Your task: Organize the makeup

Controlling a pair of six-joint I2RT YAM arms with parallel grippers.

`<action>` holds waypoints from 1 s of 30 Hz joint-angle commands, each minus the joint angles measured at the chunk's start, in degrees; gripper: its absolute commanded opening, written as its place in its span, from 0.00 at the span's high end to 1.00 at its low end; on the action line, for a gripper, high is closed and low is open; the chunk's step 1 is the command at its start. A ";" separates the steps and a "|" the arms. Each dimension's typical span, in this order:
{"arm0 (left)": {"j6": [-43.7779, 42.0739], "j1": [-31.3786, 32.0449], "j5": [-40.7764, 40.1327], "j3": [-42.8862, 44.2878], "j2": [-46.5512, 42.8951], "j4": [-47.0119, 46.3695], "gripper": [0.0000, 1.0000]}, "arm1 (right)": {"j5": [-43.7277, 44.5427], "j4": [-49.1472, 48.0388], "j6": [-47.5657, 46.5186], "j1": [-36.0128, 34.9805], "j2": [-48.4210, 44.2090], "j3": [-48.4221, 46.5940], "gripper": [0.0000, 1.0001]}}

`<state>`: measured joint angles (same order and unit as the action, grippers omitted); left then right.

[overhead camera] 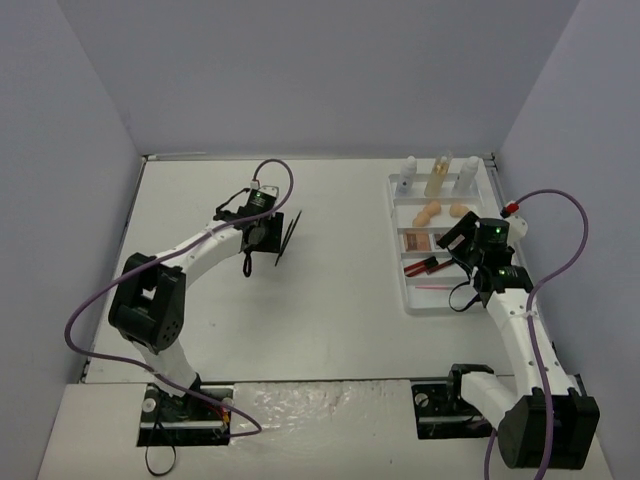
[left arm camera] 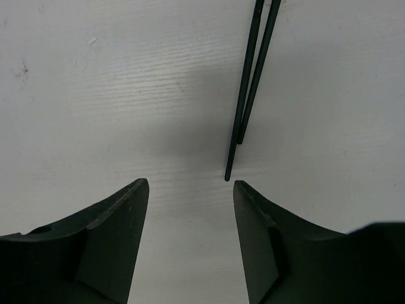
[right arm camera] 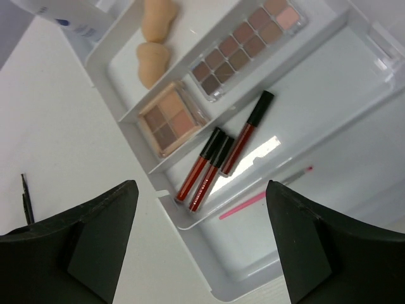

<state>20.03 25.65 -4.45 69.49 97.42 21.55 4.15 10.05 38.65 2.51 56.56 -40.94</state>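
Two thin dark brushes (left arm camera: 250,88) lie side by side on the table, their near ends just ahead of my left gripper's right fingertip. The left gripper (left arm camera: 190,183) is open with only bare table between its fingers; from above it (overhead camera: 262,245) sits just left of the brushes (overhead camera: 288,238). My right gripper (right arm camera: 201,185) hangs open over the white tray's (right arm camera: 316,114) middle, holding nothing. In the tray lie three red lip tubes (right arm camera: 218,161), a thin pink brush (right arm camera: 266,193), two palettes (right arm camera: 172,118) (right arm camera: 247,43) and three beige sponges (right arm camera: 154,60).
Two white bottles (overhead camera: 408,175) (overhead camera: 467,172) and an amber bottle (overhead camera: 438,175) stand at the tray's far end. The tray (overhead camera: 450,300) sits near the right wall. Grey walls enclose the table on three sides. A purple cable loops beside each arm.
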 commanded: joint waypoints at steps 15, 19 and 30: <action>-6.55 1.19 9.81 9.05 9.65 5.73 0.56 | -7.34 -5.13 -7.86 -0.34 2.96 -2.33 0.19; -6.88 1.22 9.64 10.12 11.31 6.68 0.60 | -7.64 -5.52 -7.96 -0.37 3.11 -2.15 0.18; -8.10 1.00 8.96 13.11 14.85 10.82 0.72 | -8.02 -5.74 -8.05 -0.47 2.96 -2.04 0.18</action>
<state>13.33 26.65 4.83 79.58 112.65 29.91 -3.31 7.49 31.38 2.48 59.07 -42.75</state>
